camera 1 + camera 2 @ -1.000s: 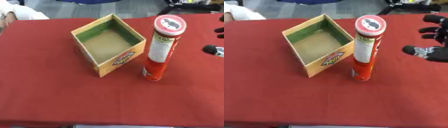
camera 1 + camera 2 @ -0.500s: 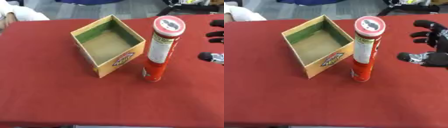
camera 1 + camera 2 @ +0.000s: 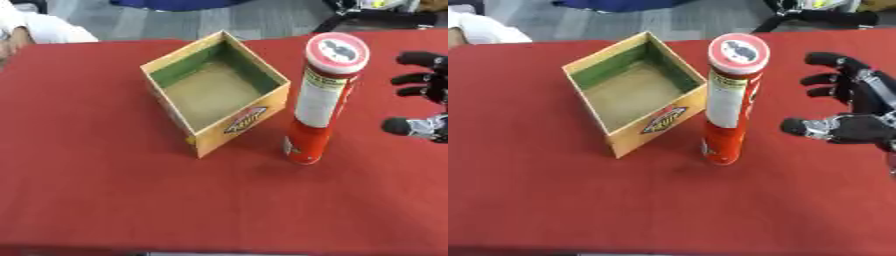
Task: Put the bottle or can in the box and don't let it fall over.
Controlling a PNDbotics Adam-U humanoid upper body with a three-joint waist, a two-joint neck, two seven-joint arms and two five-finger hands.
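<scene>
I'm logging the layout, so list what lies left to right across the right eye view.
Box → can standing upright just right of the box → right hand, open, apart from the can. Box and can on the red table.

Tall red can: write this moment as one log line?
tall red can: upright beside cardboard box | right hand: open, apart | box: empty
</scene>
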